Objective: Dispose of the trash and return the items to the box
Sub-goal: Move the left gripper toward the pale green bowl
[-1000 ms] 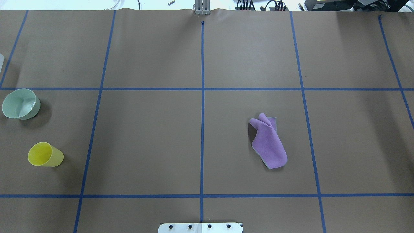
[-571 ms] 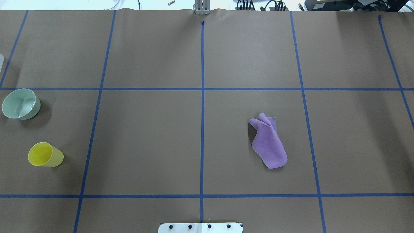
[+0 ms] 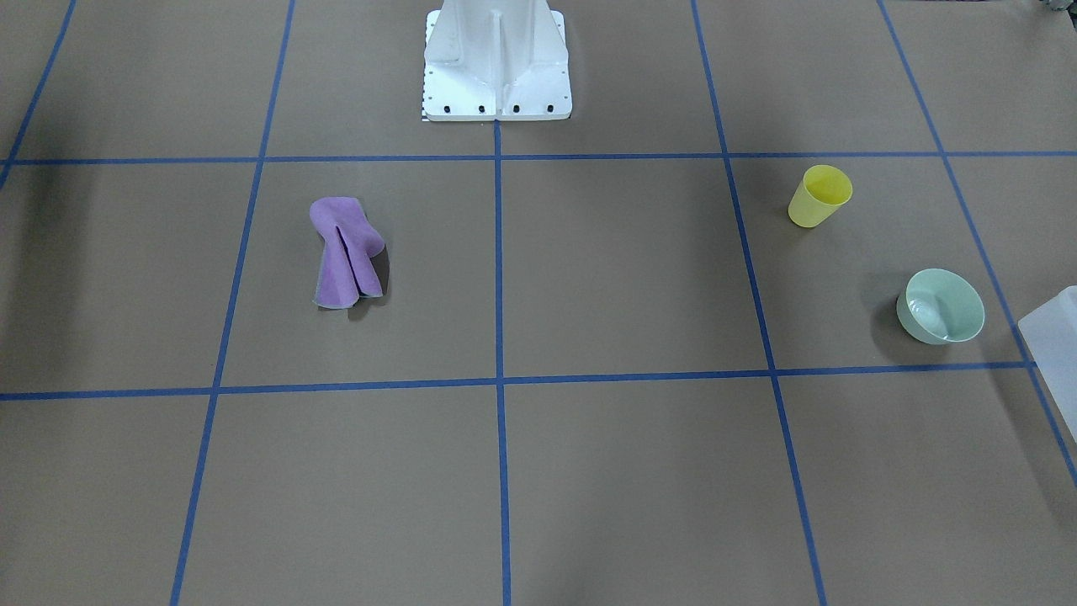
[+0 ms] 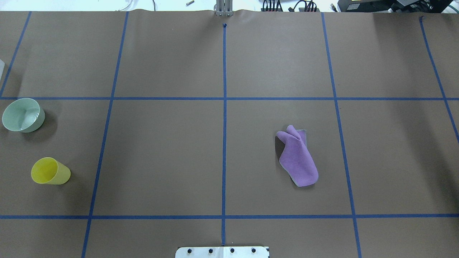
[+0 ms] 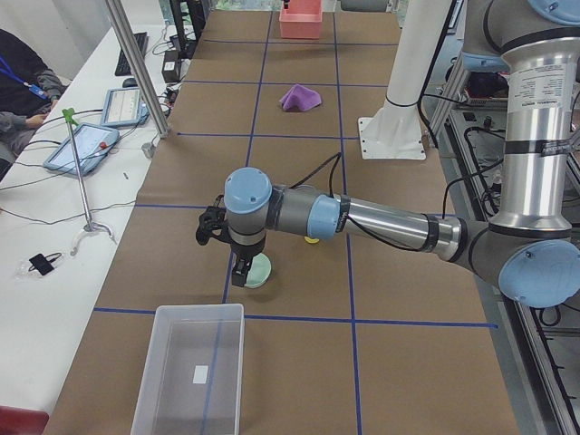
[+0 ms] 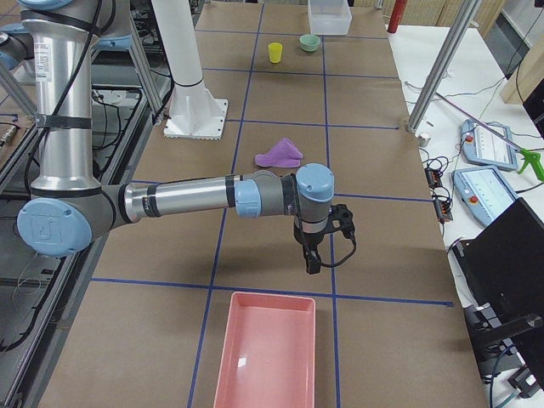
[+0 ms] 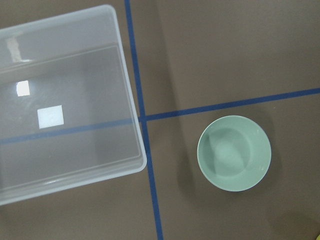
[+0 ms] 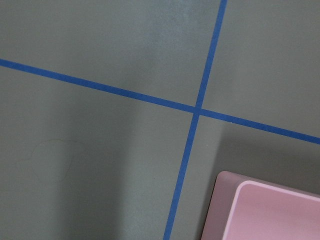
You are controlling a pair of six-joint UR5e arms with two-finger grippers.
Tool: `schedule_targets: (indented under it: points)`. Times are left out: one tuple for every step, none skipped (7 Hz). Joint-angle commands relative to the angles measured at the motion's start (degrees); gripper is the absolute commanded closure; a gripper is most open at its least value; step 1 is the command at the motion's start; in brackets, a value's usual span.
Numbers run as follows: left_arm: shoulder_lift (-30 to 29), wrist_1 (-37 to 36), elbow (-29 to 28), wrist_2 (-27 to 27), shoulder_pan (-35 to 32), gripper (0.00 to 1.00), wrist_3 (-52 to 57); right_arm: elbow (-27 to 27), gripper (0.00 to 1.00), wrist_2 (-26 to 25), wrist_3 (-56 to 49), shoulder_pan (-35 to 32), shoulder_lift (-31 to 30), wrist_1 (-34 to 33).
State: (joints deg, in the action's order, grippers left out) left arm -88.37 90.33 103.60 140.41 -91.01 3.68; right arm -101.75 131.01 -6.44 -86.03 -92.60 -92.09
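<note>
Three items unmoved, both hands yet to be committed

No shift is found on the desk [image 4: 165, 150] across the last second: the purple cloth [image 4: 298, 159], the yellow cup [image 4: 50, 171] and the green bowl [image 4: 22, 114] lie exactly where they were in the overhead view, and no arm has entered it. It is judged that the task is at its very start, with nothing binned and nothing returned. The box [image 7: 127, 85] is seen at the desk's end on the robot's left, just beside the green bowl with a blue tape line [image 7: 145, 165] between them, and nothing is seen inside it. A pink tray [image 6: 265, 353] lies at the opposite end.

The left hand [image 5: 238, 272] is held above the green bowl in the side view, but how far it is spread cannot be told, since it is shown only there. Nothing is seen gripped, and contact with the bowl is not apparent. The right hand [image 6: 311, 259] hangs over bare desk near the pink tray; its opening likewise cannot be told, and nothing is seen in it
</note>
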Motion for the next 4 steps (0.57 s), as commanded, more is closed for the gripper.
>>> schedule_targets:
  points:
    - [0.13,2.83,-0.06,5.65,3.35,0.01,-4.87,-0.90,0.00,0.03,0.54,2.07,0.31,1.03]
    - [0.13,2.83,-0.32,4.97,6.78,0.01,-7.87,-1.08,0.00,-0.05,3.25,4.00,0.66,1.12]
    - [-0.22,3.27,-1.98,-1.56,9.16,0.01,-9.20,-1.08,0.00,-0.23,5.54,5.59,1.36,1.12]
    - [-2.40,5.88,-6.43,-3.63,11.01,0.01,-10.26,-1.08,0.00,-0.23,5.74,6.04,1.46,1.12]
